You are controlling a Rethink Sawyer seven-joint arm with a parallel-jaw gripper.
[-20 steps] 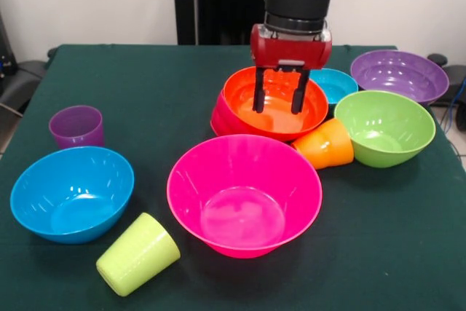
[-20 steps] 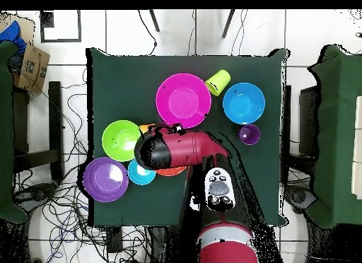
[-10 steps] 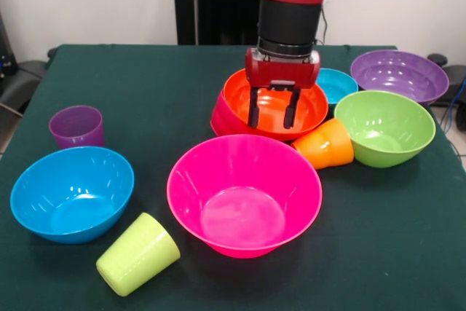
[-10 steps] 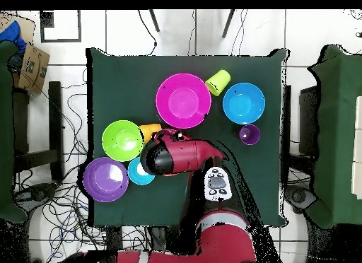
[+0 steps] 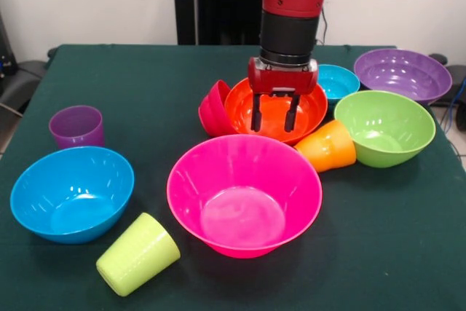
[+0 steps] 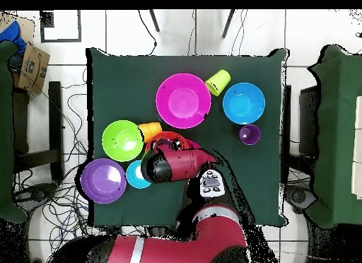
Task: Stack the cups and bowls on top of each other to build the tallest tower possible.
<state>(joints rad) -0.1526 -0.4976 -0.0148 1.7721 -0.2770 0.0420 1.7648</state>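
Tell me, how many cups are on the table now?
3: purple cup upright beside the blue bowl; lime green cup on its side; orange cup tipped between two bowls. None seems hidden.

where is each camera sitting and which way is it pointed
Front view: sits across the table from the robot, looking over the pink bowl toward the arm, which comes down from the top; the open end effector hangs in the orange bowl.
Overhead view: sits above the table, looking straight down; the red arm and base fill the bottom, covering most of the orange bowl.
Shared: both show the pink bowl, lime green cup and purple cup, turned half round between views.
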